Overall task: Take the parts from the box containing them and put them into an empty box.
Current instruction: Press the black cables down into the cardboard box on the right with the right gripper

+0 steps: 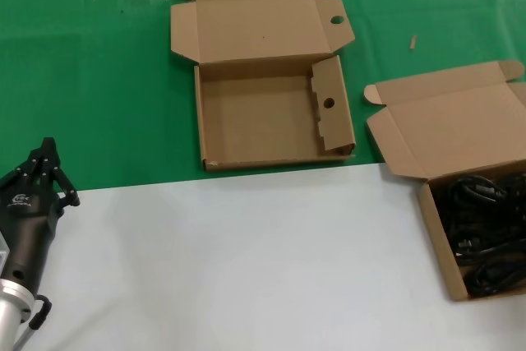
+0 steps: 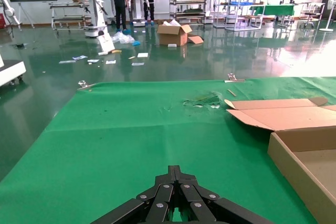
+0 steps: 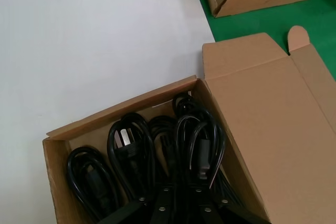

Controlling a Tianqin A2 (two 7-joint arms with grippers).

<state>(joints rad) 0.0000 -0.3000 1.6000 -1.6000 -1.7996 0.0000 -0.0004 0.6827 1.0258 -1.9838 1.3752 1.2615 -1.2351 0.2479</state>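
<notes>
The box with the parts (image 1: 436,240) stands open at the right edge of the table, its plain lid (image 1: 452,125) folded back. Several black coiled power cables (image 1: 485,232) lie inside; the right wrist view shows them too (image 3: 131,156). My right gripper (image 3: 181,190) is at the very right edge of the head view. It sits low over the box's right end, its jaws nearly together around a cable coil (image 3: 202,145) next to the lid-side wall. The empty box (image 1: 255,117) with round holes in its lid and side flap lies open on the green cloth. My left gripper (image 1: 48,162) is shut and empty at the near left.
The near half of the table is a white surface (image 1: 246,260); the far half is green cloth (image 1: 82,80). A corner of the empty box shows in the left wrist view (image 2: 304,161). The two boxes stand a short gap apart.
</notes>
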